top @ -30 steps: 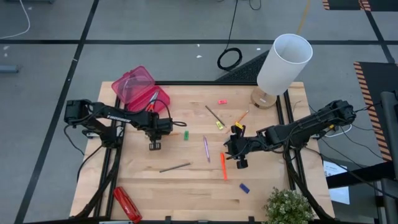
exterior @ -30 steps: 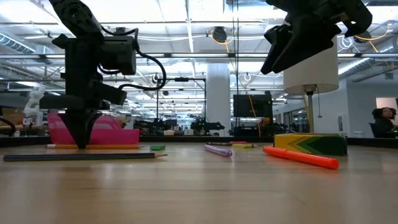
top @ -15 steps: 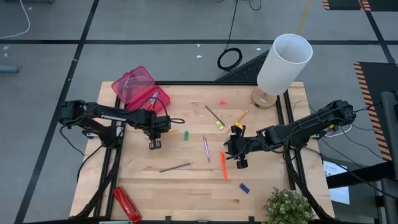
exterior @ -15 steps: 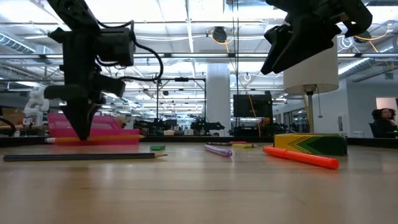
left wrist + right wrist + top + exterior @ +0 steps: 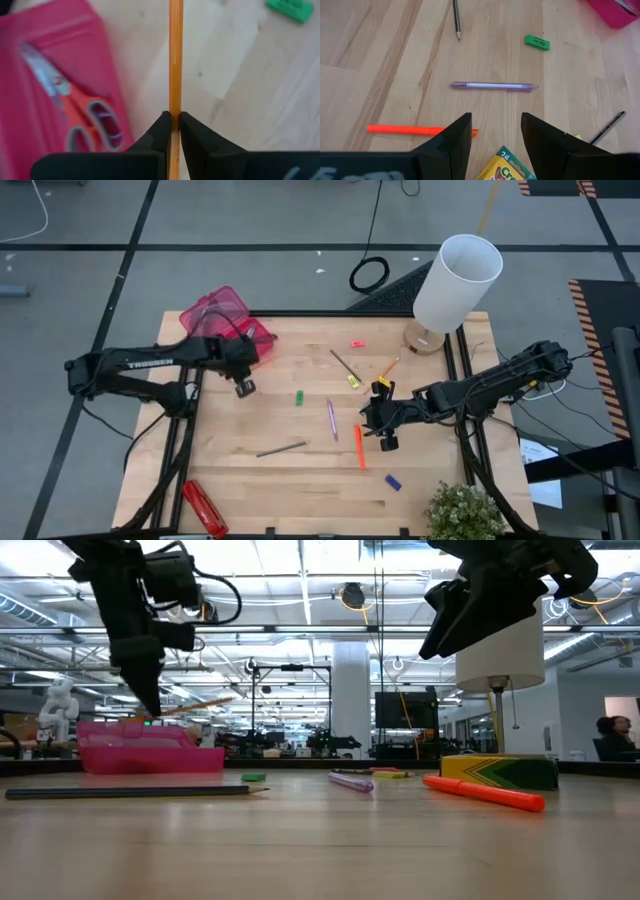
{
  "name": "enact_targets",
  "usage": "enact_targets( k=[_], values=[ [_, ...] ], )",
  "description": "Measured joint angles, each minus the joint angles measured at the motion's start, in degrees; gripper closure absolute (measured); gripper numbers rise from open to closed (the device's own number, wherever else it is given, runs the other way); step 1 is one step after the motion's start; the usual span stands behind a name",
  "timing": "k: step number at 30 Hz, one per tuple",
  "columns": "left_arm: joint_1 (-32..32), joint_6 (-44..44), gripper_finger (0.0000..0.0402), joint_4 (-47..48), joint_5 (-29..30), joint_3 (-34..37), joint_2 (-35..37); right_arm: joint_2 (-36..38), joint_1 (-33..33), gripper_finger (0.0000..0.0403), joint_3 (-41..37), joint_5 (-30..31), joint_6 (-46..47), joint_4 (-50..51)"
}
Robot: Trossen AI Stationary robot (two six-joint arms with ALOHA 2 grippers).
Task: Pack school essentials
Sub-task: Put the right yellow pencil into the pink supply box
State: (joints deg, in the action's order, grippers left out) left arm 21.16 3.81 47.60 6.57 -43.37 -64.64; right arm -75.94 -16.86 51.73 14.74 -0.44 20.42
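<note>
Seen from above, the left gripper (image 5: pixel 243 385) is up over the tabletop (image 5: pixel 310 480) near its far left corner, just beside the pink box (image 5: pixel 222 320). The right gripper (image 5: pixel 377 429) hangs over the middle right part, next to the orange marker (image 5: pixel 359 446). A purple pen (image 5: pixel 331 419), a green eraser (image 5: pixel 298 396), a grey pencil (image 5: pixel 280 448) and a blue eraser (image 5: pixel 393 481) lie apart on the wood. A red stapler-like thing (image 5: pixel 204 506) sits at the near left corner, a white lamp (image 5: pixel 455 280) at the far right corner.

From table height, the left gripper holds a yellow pencil (image 5: pixel 195 706) tilted above the pink box. The crayon box (image 5: pixel 500 772) stands on the right.

Its wrist camera shows both fingers (image 5: pixel 161 131) pressed tight on the yellow pencil, with red-handled scissors (image 5: pixel 87 120) inside the pink box below.

On the right wrist camera, the fingers (image 5: pixel 451 139) stand wide apart over the orange marker and crayon box, nothing between them.
</note>
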Motion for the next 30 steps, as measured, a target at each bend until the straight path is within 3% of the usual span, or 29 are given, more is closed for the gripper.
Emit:
enact_targets(
  k=[8,18,25,30],
  values=[
    [9.61,-2.56,0.0366,6.70,0.44,-9.42,-1.65,0.00,0.00,0.0238,-0.01,0.04,-0.11,-0.30],
    [25.76,-6.56,0.0366,8.45,0.98,-10.22,-6.28,0.00,-0.09,0.0238,-0.01,-0.02,0.19,-0.14],
    [30.35,-6.96,0.0366,7.68,1.78,-10.20,-11.60,0.00,-0.09,0.0238,-0.01,-0.02,0.19,-0.10],
    [30.94,-7.83,0.0366,7.29,5.82,-10.19,-15.59,0.00,-0.09,0.0238,-0.01,-0.02,0.21,-0.10]
  ],
)
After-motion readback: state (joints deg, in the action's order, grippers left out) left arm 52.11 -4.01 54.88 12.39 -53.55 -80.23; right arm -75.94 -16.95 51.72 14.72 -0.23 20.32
